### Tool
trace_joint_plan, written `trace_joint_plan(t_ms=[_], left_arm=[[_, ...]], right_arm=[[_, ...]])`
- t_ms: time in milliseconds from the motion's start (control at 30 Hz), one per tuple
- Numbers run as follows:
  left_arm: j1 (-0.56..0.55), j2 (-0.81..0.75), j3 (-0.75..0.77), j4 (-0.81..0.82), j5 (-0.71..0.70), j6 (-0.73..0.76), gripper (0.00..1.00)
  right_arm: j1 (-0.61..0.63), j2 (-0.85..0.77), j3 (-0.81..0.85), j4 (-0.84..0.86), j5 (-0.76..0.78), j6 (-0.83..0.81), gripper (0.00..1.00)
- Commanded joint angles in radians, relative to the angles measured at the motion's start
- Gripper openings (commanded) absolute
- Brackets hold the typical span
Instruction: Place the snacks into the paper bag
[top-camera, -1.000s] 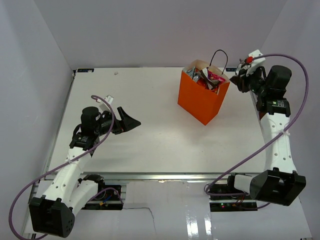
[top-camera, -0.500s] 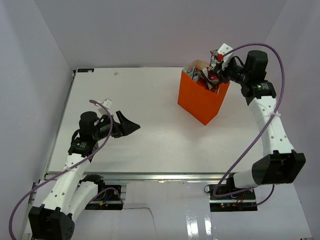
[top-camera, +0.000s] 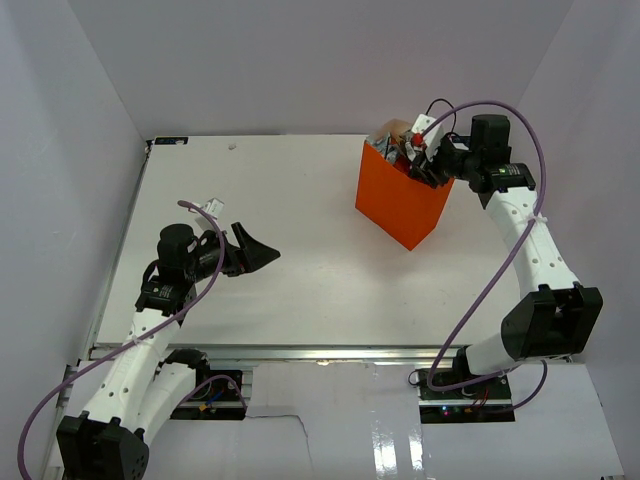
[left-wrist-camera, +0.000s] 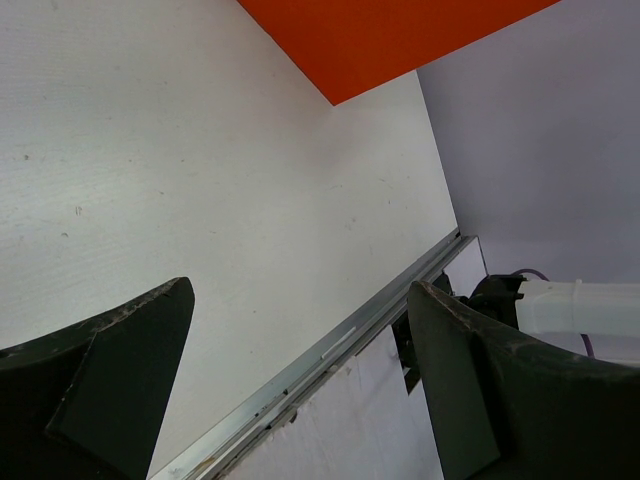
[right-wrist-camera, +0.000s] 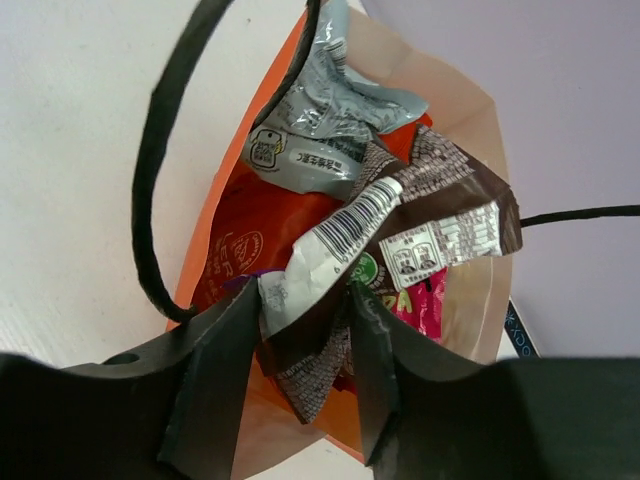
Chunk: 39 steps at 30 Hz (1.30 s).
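Note:
The orange paper bag (top-camera: 400, 205) stands upright at the back right of the table, and its lower wall shows in the left wrist view (left-wrist-camera: 380, 40). My right gripper (top-camera: 427, 163) is at the bag's mouth. In the right wrist view my right gripper (right-wrist-camera: 305, 300) is partly open around a brown snack wrapper (right-wrist-camera: 440, 185) with a white barcode seam, over the bag's pale inside (right-wrist-camera: 470, 110). Inside lie the red-orange chip bag (right-wrist-camera: 235, 245), a pink packet (right-wrist-camera: 425, 305) and a grey foil packet (right-wrist-camera: 320, 120). No yellow wrapper shows. My left gripper (top-camera: 262, 250) is open and empty over the table's left part.
The bag's black cord handle (right-wrist-camera: 160, 130) loops just left of my right fingers. The table's metal front rail (left-wrist-camera: 330, 350) runs below my left gripper (left-wrist-camera: 300, 330). White walls enclose the table on the left, back and right.
My right gripper has swung left from beside the right wall to the bag's mouth. My left arm has shifted only slightly.

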<state>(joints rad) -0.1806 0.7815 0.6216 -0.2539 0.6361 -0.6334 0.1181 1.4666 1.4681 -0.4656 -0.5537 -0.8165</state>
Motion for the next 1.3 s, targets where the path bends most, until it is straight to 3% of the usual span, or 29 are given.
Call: trace_joint_plan(t_ms=[0,133,367,567,667,1067,1267], left_arm=[[0.000,-0.011,-0.003,0.004,0.000,0.001,0.98],[0.000,-0.011,0.000,0.004,0.000,0.001,0.98],[0.000,-0.010,0.047,-0.027,-0.021,0.015,0.98],[0.000,0.012,0.113,-0.056,-0.032,0.043,0.98],[0.000,0.024,0.153,-0.064,-0.038,0.050,0.98],[0.000,-0.025,0.191,-0.082,-0.118,0.093,0.98],[0.000,-0.036,0.230,-0.091,-0.141,0.123,0.98]], right_arm=[[-0.001,-0.040,-0.011,-0.022,-0.012,-0.056,0.48],[-0.003,-0.054,0.000,-0.024,0.009,-0.041,0.67],[-0.023,-0.114,0.043,-0.022,0.026,0.121,0.89],[-0.075,-0.176,0.054,-0.024,0.051,0.260,1.00],[-0.086,-0.227,0.019,-0.016,0.095,0.319,0.90],[-0.093,-0.503,-0.340,-0.005,0.248,0.641,0.90],[-0.095,-0.561,-0.416,-0.031,0.458,0.767,0.90]])
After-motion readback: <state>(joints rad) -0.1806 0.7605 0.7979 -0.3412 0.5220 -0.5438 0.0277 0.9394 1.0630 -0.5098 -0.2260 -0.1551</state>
